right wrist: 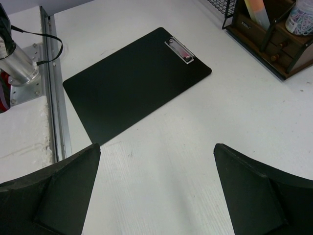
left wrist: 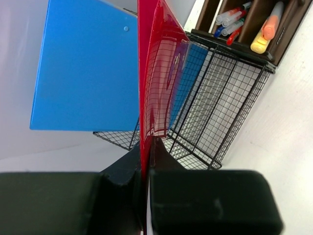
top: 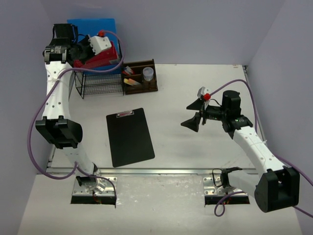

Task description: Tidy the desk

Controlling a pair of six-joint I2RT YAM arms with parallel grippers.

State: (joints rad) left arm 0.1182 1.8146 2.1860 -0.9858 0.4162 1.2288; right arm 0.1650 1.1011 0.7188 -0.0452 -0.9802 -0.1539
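The white desk (top: 195,98) carries a black clipboard (top: 129,137) lying flat near its middle. At the back left my left gripper (top: 90,49) is shut on the edge of a red board (top: 100,59), holding it on edge over a black wire basket (top: 98,83). A blue board (top: 90,24) stands in the basket behind it. In the left wrist view the red board (left wrist: 156,73) runs up from between my left gripper's (left wrist: 146,147) jaws, beside the blue board (left wrist: 88,68). My right gripper (right wrist: 156,147) hovers open over bare desk (right wrist: 195,98), to the right of the black clipboard (right wrist: 132,83).
A brown wooden organizer (top: 142,76) with pens, markers and a small cup stands right of the wire basket (left wrist: 225,98). A silver rail (top: 156,171) runs along the desk's front edge. Purple cables loop off both arms. Grey walls close in the back and sides.
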